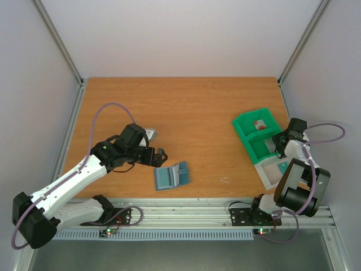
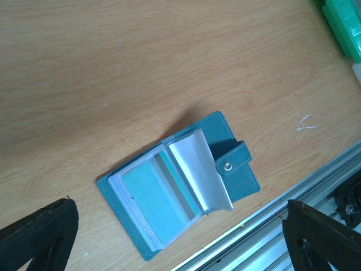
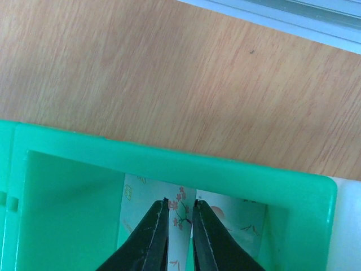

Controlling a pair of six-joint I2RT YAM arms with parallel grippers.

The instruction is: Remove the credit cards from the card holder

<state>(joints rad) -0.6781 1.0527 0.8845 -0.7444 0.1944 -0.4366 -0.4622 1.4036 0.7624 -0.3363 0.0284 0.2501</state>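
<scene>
The blue-grey card holder [image 1: 171, 176] lies spread open near the table's front edge. In the left wrist view the card holder [image 2: 231, 169] shows clear sleeves, and a teal card [image 2: 149, 197] with a grey stripe sits in the top sleeve. My left gripper [image 1: 159, 155] hovers just left of the holder, open wide and empty [image 2: 180, 243]. My right gripper [image 1: 271, 147] reaches down into the green bin's near compartment. Its jaws [image 3: 180, 204] stand a narrow gap apart above a pale blossom-printed card [image 3: 183, 217] on the bin floor, with a second pale card [image 3: 240, 217] beside it.
The green two-compartment bin [image 1: 246, 135] stands at the right, with a red card [image 1: 259, 125] in its far compartment. A white tray [image 1: 269, 176] adjoins the bin on the near side. An aluminium rail [image 1: 186, 212] runs along the front edge, close to the holder.
</scene>
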